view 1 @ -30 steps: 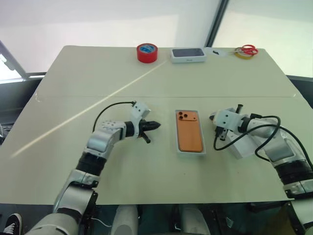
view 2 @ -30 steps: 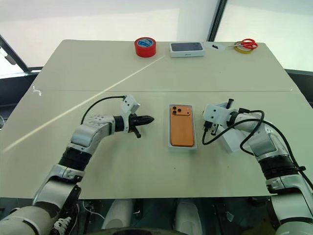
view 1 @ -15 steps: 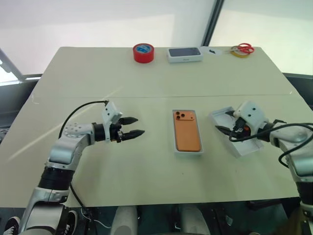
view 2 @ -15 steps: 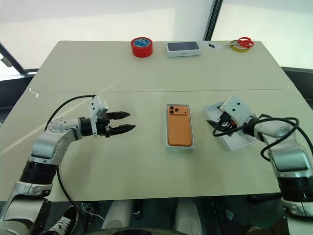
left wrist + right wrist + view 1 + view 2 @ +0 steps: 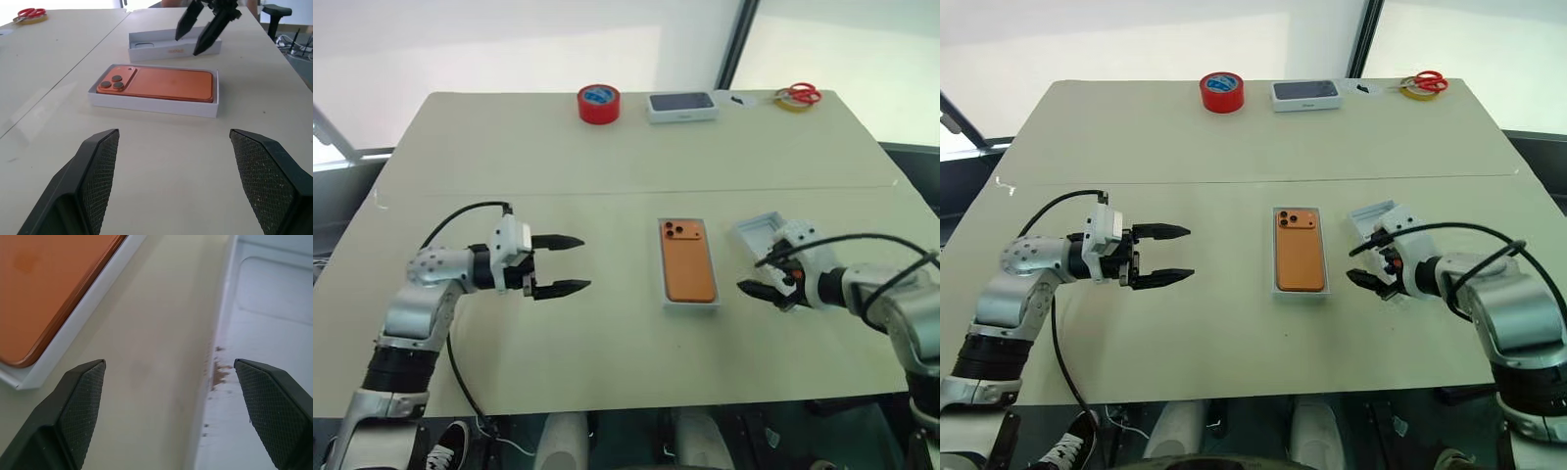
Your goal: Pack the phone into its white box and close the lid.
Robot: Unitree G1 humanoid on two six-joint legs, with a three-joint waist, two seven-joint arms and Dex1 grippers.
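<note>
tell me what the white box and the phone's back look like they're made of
White box: likely matte cardboard, given its thin straight walls and crisp folded corners. Phone: the orange back has a smooth satin finish with a soft sheen; whether glass, metal or plastic is unclear.

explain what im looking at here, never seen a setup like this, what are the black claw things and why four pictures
This is a two-armed humanoid robot at a table. Two pictures come from cameras in its head, looking down over its arms. The other two come from cameras on its wrists, looking out between the fingers of each arm's pincer.

The black claws are those pincers: the left pincer and the right pincer. Both are open and hold nothing.

Between them the orange phone lies camera side up in its white box. The lid lies open side up beside it, under the right pincer. At the far edge sit a red tape roll, another white box and red scissors.
</note>
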